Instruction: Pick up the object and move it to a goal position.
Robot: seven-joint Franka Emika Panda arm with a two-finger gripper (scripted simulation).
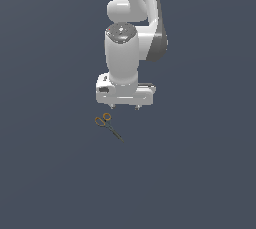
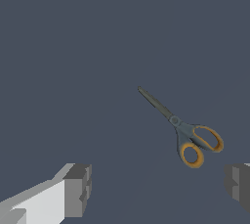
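Figure: approach to a small, flat target. The pincer (image 1: pixel 125 107) hung above the dark worktop (image 1: pixel 50 173) with its jaws spread wide and nothing between them; in the wrist view the two grey fingers (image 2: pixel 78 189) stood far apart at the picture's edges. The scissors (image 1: pixel 107 126) lay flat on the worktop, untouched, blades closed. In the exterior view they sat just below the pincer and slightly toward the exterior view's left, with the orange ring handles (image 2: pixel 200 147) nearest the pincer and the thin dark blades (image 2: pixel 155 103) pointing away from it. The wrist view showed the scissors off the line between the fingers, nearer one finger than the other.

Risks, as judged from this arrangement: a straight descent would probably have closed on bare worktop beside the handles, since the target was not centred in the gap. The object was thin and lay low, so the pads might have pressed the worktop before gripping it, or nudged it aside. A grip on the blades alone looked likely to slip or pivot; the pivot region seemed the firmer hold. No goal marker was visible in either view.
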